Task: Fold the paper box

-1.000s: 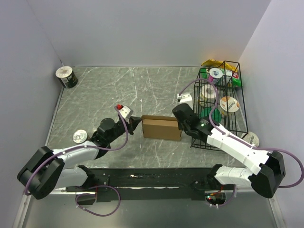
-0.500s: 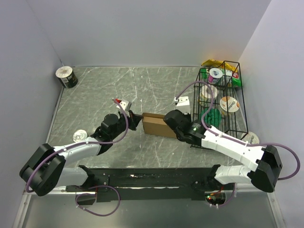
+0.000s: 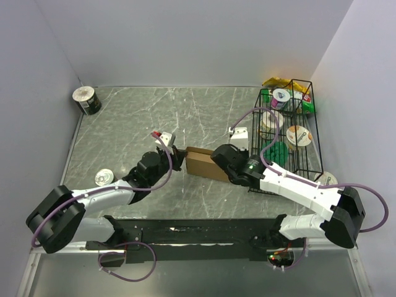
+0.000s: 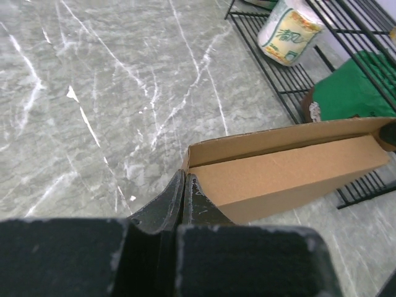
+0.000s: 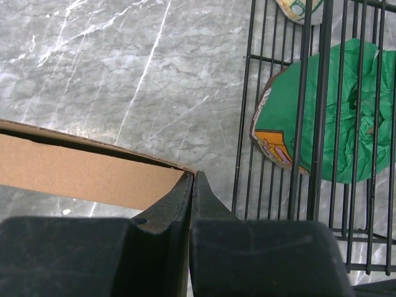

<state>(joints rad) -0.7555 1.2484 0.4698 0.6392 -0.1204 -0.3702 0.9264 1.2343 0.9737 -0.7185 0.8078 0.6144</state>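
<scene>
- Box (image 4: pixel 291 173): plain brown cardboard, matt, faint fibrous grain. Cut edges raw and slightly paler.
- Table (image 3: pixel 136 124): grey stone-look top with white veins, smooth, low sheen.
- Basket (image 5: pixel 321 93): thin black wire, smooth coated finish, slight gloss.
- Bag (image 5: pixel 337 111) in the basket: green film, crinkled and shiny.
- Cup (image 4: pixel 288 34): printed wrap, satin; paper or plastic, cannot tell.
- Left gripper (image 4: pixel 184 180): black plastic, matt, edges scuffed with whitish dust.
- Right gripper (image 5: pixel 193 179): same black matt plastic, less marked.
- Arms (image 3: pixel 297 189): hard white shells, semi-gloss, with matt black joints.
- Cables (image 3: pixel 252 111): purple, smooth sheath.
- Walls (image 3: pixel 185 37): pale, flat matt.
</scene>
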